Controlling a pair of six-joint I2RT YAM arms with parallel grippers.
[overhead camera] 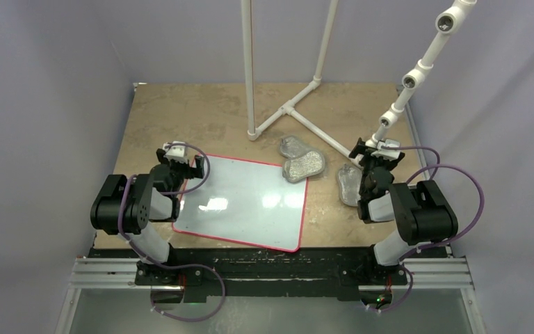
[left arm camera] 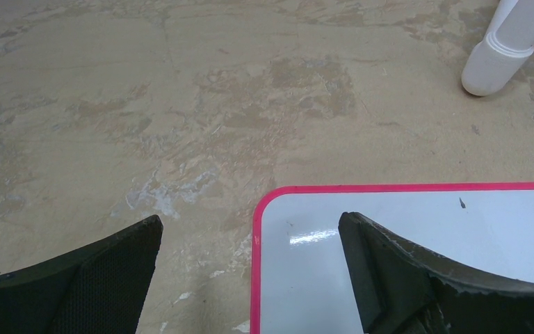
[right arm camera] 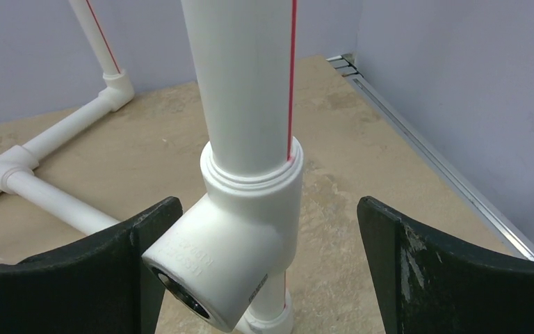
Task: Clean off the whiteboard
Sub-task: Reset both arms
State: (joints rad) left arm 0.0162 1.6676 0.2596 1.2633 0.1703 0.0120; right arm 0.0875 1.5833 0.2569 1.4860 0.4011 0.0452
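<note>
The table (overhead camera: 181, 118) holds 1 whiteboard (overhead camera: 243, 202) and 3 grey pads (overhead camera: 304, 165).

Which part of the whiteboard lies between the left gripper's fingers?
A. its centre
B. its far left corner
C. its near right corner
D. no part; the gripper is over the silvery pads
B: in the left wrist view the whiteboard's rounded, red-rimmed corner lies between the fingers of the open left gripper, and the top view shows this is the board's far left corner.
</note>
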